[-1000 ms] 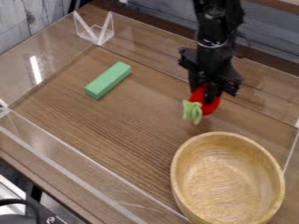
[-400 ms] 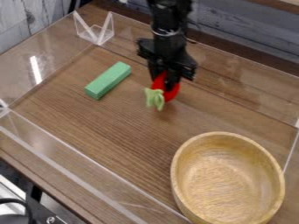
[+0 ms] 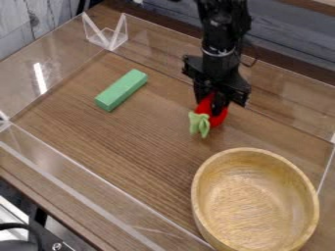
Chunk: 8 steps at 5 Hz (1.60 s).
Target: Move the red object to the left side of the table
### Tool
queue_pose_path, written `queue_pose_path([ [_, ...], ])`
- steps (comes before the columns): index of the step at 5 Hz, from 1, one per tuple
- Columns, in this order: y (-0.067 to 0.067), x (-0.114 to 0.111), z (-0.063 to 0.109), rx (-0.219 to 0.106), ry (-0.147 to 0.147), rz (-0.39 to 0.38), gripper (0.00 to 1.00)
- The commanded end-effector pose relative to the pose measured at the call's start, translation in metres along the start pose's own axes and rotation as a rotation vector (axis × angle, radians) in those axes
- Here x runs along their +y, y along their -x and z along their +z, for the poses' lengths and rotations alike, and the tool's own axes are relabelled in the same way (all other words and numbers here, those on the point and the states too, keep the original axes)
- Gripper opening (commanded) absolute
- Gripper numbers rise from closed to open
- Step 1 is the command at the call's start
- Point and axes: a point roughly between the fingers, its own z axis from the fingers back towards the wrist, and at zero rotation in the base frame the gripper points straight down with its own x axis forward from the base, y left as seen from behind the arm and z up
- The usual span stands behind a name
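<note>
The red object point(image 3: 217, 109) is a small red toy fruit with a light green leafy end point(image 3: 201, 124) pointing down and left. It hangs just above the brown wood-grain table point(image 3: 118, 137), right of centre. My black gripper point(image 3: 215, 106) comes down on it from above and is shut on its red part. The fingers hide much of the red body.
A green rectangular block point(image 3: 120, 89) lies left of centre. A large wooden bowl point(image 3: 256, 201) sits at the front right, just below the gripper. Low clear acrylic walls point(image 3: 53, 167) edge the table, with a clear stand point(image 3: 105, 34) at the back left.
The gripper, holding the red object, swung left toward the green block, then came back right and a little lower. It now sits slightly left of where it was a second ago.
</note>
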Motion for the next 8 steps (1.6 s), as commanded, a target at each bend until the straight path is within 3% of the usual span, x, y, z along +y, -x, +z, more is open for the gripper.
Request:
queue_pose_path([
  [1, -0.011, 0.011, 0.034, -0.084, -0.003, 0.032, 0.0],
  [2, -0.009, 0.026, 0.055, -0.112, -0.013, 0.08, 0.0],
  [3, -0.008, 0.057, 0.073, -0.132, -0.045, 0.157, 0.0],
  [4, -0.012, 0.018, 0.063, -0.124, -0.023, 0.099, 0.0],
  [5, 0.001, 0.063, 0.059, -0.105, -0.06, 0.15, 0.0],
  [7, 0.047, 0.102, 0.074, -0.083, -0.096, 0.188, 0.0],
  [8, 0.062, 0.139, 0.074, -0.076, -0.12, 0.222, 0.0],
])
